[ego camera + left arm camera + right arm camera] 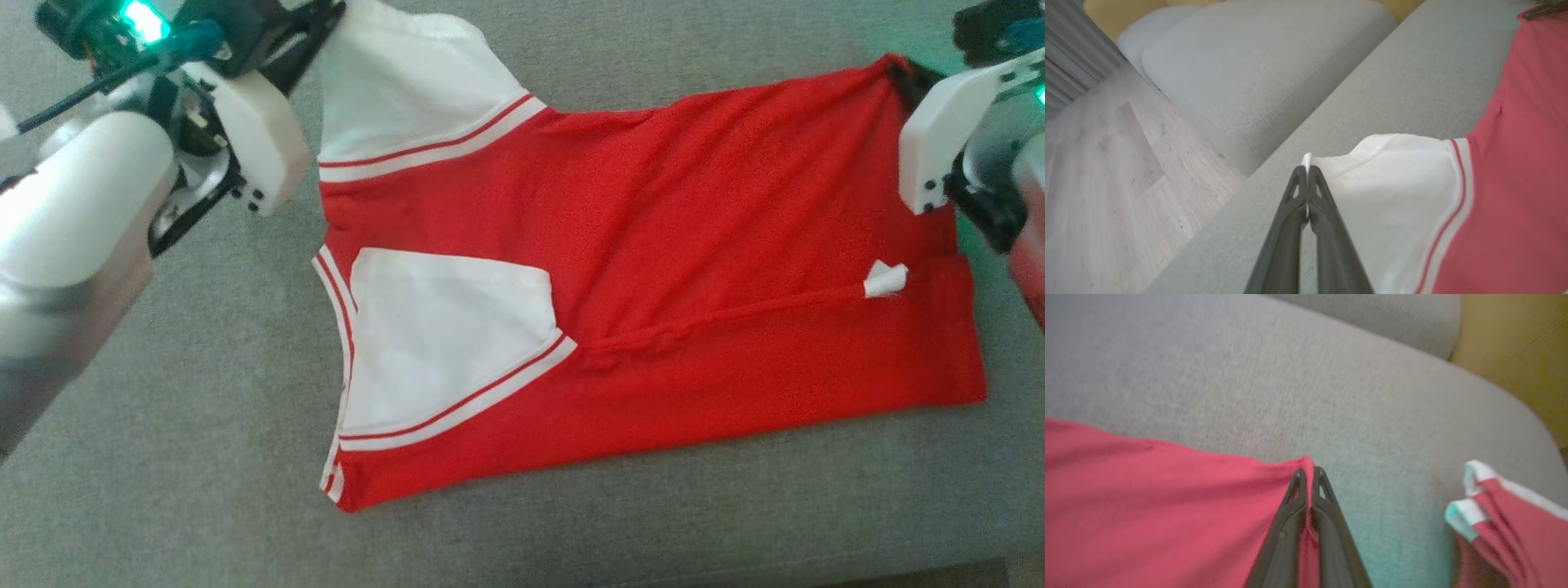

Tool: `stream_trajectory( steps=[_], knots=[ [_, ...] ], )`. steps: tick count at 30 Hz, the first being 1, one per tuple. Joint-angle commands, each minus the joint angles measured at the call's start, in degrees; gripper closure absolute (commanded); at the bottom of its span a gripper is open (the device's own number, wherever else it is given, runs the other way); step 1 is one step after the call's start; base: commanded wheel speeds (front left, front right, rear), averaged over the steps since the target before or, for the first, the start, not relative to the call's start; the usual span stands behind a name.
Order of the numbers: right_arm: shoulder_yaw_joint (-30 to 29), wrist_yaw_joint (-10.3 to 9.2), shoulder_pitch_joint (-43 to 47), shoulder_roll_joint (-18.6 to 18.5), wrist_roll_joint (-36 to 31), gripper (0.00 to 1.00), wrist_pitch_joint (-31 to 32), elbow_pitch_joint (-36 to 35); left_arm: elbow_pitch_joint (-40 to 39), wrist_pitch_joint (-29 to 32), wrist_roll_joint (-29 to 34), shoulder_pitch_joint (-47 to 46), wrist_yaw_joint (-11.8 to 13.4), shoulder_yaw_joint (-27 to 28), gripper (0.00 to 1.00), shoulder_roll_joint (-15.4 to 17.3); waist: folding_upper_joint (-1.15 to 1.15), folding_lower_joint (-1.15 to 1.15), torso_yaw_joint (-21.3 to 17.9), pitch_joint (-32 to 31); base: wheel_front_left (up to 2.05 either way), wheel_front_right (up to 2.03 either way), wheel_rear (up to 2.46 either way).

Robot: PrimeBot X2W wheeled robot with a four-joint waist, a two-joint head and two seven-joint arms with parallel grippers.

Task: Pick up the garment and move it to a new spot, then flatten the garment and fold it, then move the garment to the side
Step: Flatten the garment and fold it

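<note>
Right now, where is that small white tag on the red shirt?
The tag sits near the shirt's right end in the head view, just below the right gripper.

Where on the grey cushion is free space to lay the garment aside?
The widest bare patch is the grey cushion along its near edge, below the garment's lower red edge. Another lies at the lower left, beside the striped trim. Crowded: the far corners, where the left gripper pinches the white sleeve and the right gripper pinches red cloth.

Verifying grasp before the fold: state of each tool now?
Left tool: closed on the shirt, at its white sleeve.
Right tool: closed on the shirt's red corner.
</note>
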Motion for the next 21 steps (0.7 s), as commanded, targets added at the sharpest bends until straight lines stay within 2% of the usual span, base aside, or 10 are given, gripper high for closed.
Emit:
stream_trajectory(
  steps=[1,8,14,18,21],
  knots=[
    [-0.30,0.36,-2.04,-1.01,-0.08,1.00,-1.52,-0.41,-0.49,-1.24,0.72,-4.53,0.75,2.92,1.00,2.34,0.00,0.00,-0.21,-0.30,0.00,0.00,0.00],
    [-4.41,0.36,-2.45,-0.29,3.57,1.00,-11.55,1.84,2.25,-10.30,2.49,-5.37,4.61,5.34,1.00,1.52,0.00,0.00,-0.26,-2.89,0.00,0.00,0.00],
    [-5.16,0.36,2.10,-2.02,8.46,1.00,-15.48,-0.34,2.30,-12.75,0.01,-2.03,4.52,5.99,1.00,1.25,0.00,0.00,0.73,-6.22,0.00,0.00,0.00],
    [-5.21,0.36,6.74,-3.78,11.17,1.00,-17.49,-2.10,-1.03,-13.26,-1.93,3.03,5.69,5.85,1.00,2.20,0.00,0.00,1.83,-8.18,0.00,0.00,0.00],
    [-5.39,0.36,10.19,-5.21,12.78,1.00,-19.03,-3.34,-5.06,-13.43,-2.84,7.54,7.46,5.41,1.00,3.83,0.00,0.00,2.64,-9.13,0.00,0.00,0.00]
  ],
)
